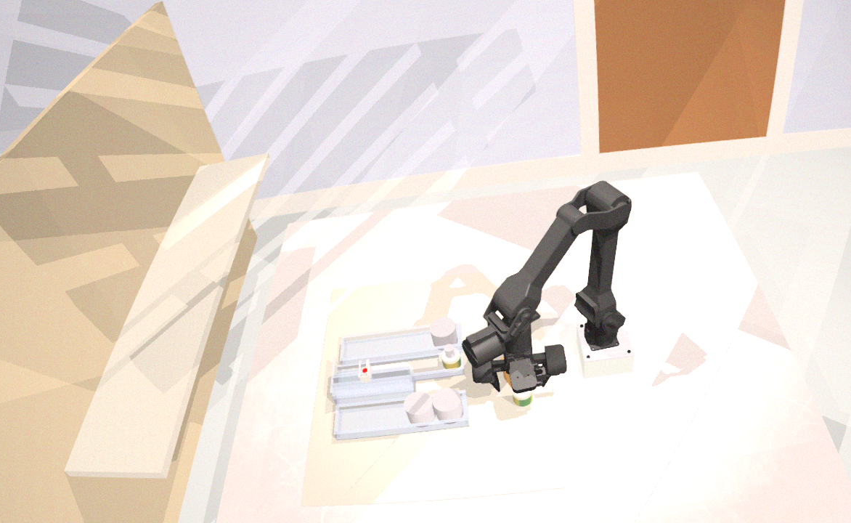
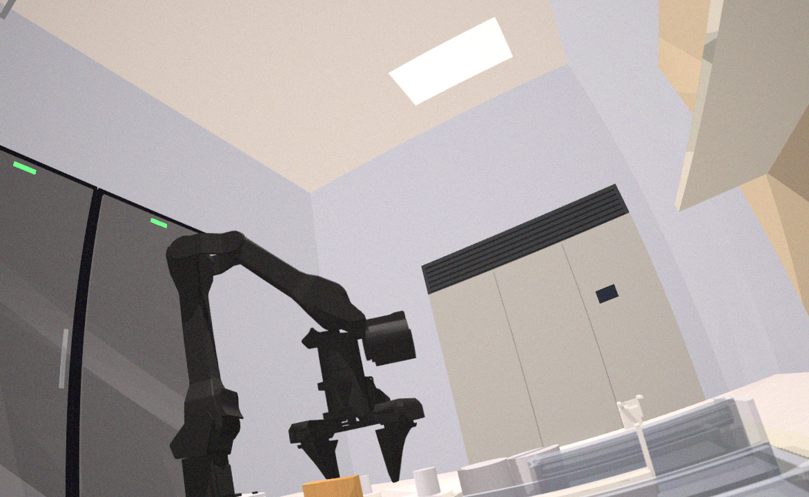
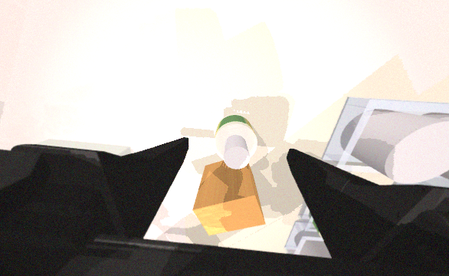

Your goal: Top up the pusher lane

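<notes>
My gripper (image 2: 363, 479) (image 3: 238, 147) points down, open, nothing between its fingers. In the wrist view its fingertips appear on either side of a loose jar (image 1: 522, 398) (image 3: 235, 134) with a white cap and a green and yellow label; the jar stands upright. The arm partly covers it in the top view. A similar white-capped jar (image 1: 450, 361) stands near the front end of the middle lane (image 1: 438, 375). The white pusher handle (image 1: 364, 373) (image 2: 632, 411) with a red dot is farther back along that lane. The pusher plate and front stop are not clear.
An orange box (image 2: 333, 486) (image 3: 228, 192) stands right beside the loose jar. One grey cylinder (image 1: 444, 331) stands in the far side lane. Two grey cylinders (image 1: 419, 407) (image 1: 446, 404) stand in the near side lane. The arm's white base (image 1: 605, 362) is to the right.
</notes>
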Available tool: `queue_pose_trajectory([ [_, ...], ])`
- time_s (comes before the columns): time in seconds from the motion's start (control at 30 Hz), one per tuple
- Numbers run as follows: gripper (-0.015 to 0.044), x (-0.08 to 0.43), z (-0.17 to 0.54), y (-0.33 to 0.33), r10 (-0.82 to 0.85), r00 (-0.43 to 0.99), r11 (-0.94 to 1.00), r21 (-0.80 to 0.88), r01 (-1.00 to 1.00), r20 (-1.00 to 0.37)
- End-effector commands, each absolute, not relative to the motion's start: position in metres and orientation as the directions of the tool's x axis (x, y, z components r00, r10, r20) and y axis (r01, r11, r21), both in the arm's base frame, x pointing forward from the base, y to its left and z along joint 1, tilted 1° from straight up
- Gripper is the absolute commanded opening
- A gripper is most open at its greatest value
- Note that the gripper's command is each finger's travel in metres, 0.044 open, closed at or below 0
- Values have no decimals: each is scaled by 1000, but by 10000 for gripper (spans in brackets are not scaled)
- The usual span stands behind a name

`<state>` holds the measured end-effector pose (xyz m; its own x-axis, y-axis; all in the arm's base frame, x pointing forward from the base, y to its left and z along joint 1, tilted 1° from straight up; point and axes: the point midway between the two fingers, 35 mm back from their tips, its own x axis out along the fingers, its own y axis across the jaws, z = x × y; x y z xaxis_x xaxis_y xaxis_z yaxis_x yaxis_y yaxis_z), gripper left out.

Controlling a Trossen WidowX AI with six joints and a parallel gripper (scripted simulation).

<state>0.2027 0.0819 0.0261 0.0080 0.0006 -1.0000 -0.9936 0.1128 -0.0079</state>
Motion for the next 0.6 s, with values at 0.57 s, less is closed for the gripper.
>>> queue_pose_trajectory([
  [0.57, 335, 201, -2, 80, -8, 1, 108, -1, -994, -1000],
])
